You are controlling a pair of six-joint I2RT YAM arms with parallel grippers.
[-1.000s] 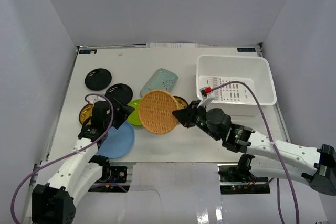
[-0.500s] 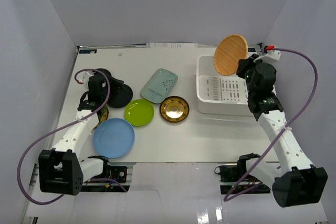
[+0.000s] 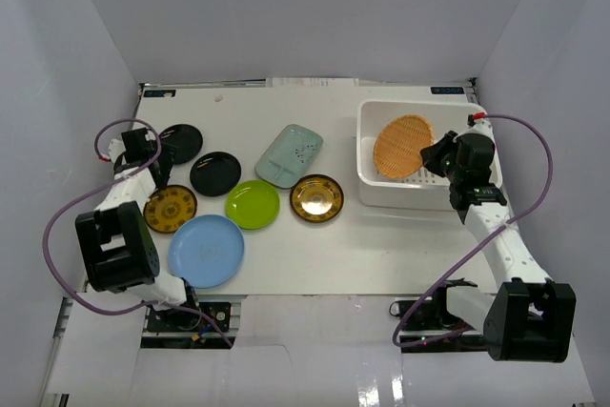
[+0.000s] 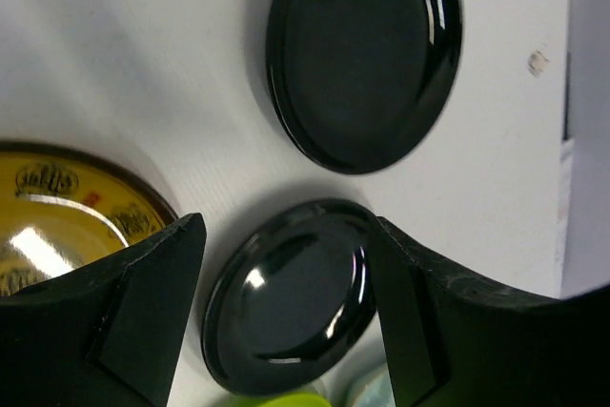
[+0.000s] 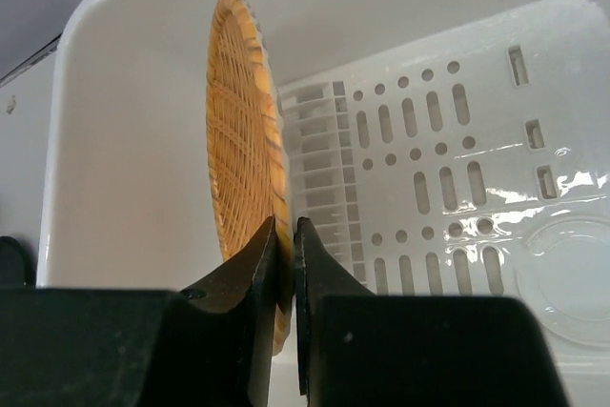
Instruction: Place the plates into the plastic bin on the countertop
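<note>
Inside bin (image 3: 426,108), woven plate (image 3: 402,145), rim in jaws

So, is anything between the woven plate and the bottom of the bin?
Nothing visible is. The right gripper holds the woven plate by its rim, on edge inside the plastic bin, whose slotted bottom beside the plate is bare.

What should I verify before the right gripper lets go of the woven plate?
1. The woven plate is inside the plastic bin: ok.
2. The right gripper is shut on the plate's rim: ok.
3. The plate's lower edge rests on the bin bottom: cannot tell, the gripper hides it.
4. The plate lies flat: not ok, it is tilted.
5. The left gripper is open over a black plate: ok.
</note>
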